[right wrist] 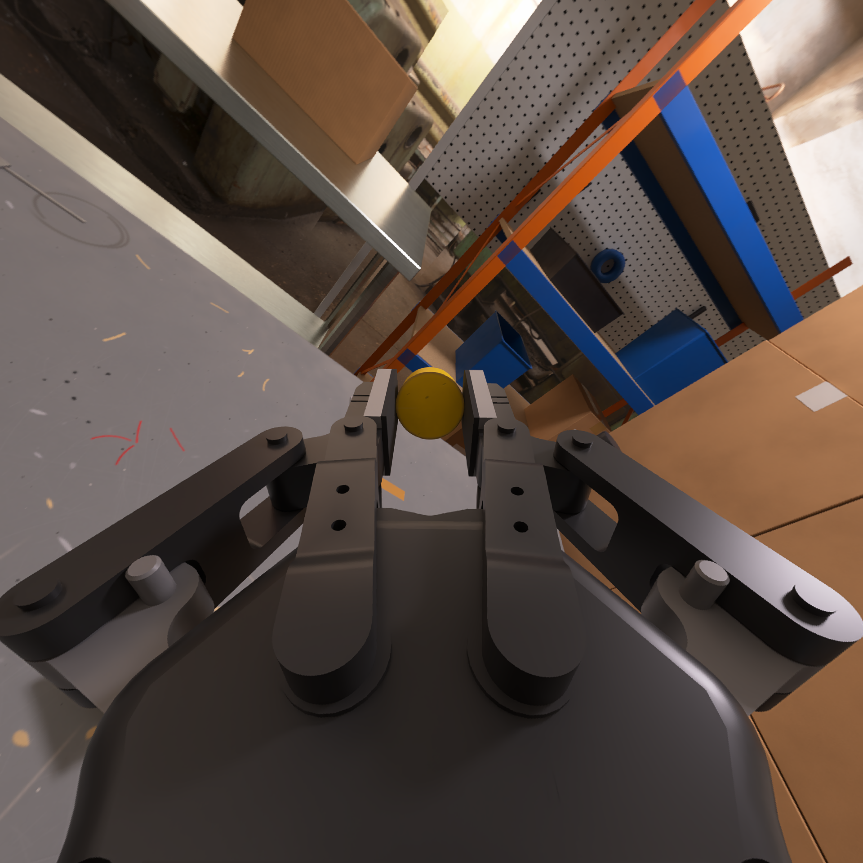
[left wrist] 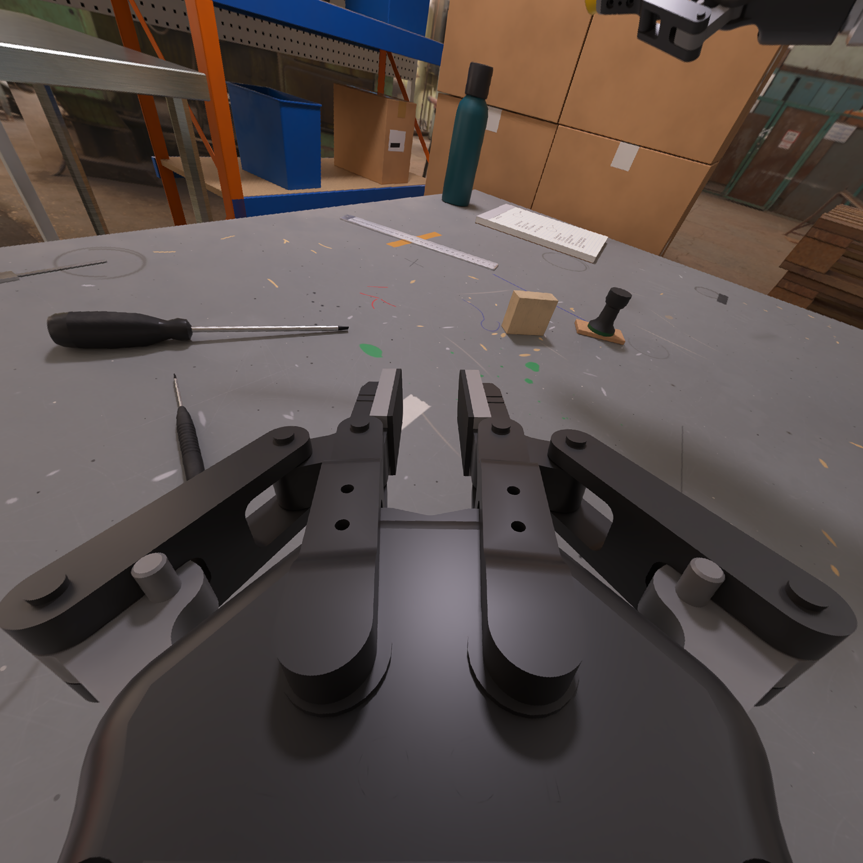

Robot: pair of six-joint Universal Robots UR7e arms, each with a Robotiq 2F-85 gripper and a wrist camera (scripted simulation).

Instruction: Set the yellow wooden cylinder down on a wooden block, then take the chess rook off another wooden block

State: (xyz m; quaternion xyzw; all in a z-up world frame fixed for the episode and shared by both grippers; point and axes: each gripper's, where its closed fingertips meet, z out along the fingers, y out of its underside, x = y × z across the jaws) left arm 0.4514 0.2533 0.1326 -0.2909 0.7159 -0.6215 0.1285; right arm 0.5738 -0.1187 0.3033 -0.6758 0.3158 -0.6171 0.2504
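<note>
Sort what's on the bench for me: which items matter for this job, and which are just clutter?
Job items:
yellow wooden cylinder, held in the right pincer
pale wooden block, bare on top
chess rook standing on a thin wooden block

Clutter:
large screwdriver
small screwdriver
ruler
notepad
teal bottle

On my grey table (left wrist: 700, 420): black-handled screwdriver (left wrist: 140, 329), small precision screwdriver (left wrist: 187, 432) nearer me, steel ruler (left wrist: 420, 241) over orange tape, notepad (left wrist: 541, 232), teal bottle (left wrist: 464, 140) upright at the far edge, cardboard boxes (left wrist: 630, 116) behind.
</note>
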